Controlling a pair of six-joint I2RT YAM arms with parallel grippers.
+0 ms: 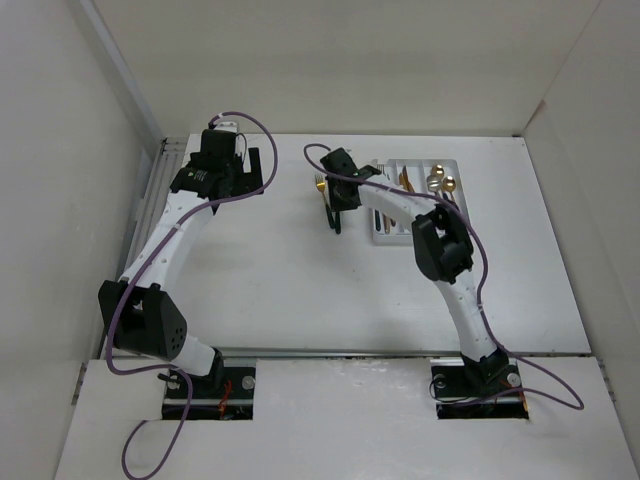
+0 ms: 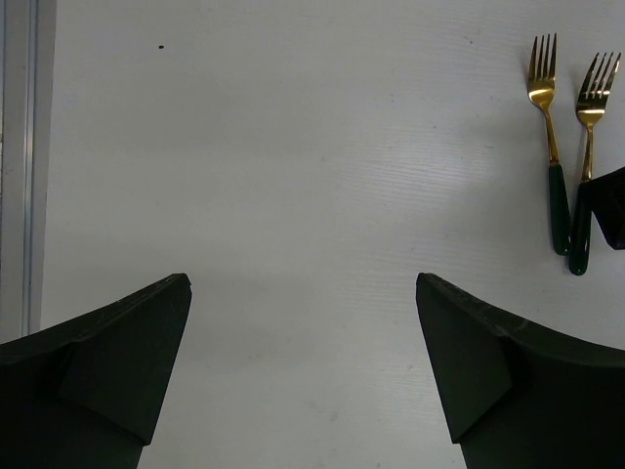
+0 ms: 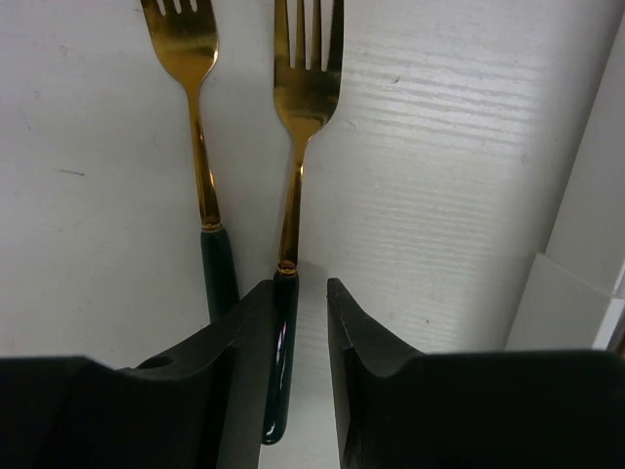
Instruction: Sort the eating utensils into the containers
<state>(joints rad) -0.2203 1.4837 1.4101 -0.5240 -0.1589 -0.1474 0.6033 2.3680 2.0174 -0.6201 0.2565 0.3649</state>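
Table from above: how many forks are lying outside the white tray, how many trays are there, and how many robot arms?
Forks outside the tray: 2
White tray: 1
Robot arms: 2
Total: 5

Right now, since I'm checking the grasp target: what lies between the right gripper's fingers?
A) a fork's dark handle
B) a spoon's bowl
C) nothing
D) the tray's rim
A: the right gripper straddles the dark handle of one fork, the other fork lying just outside its fingers.
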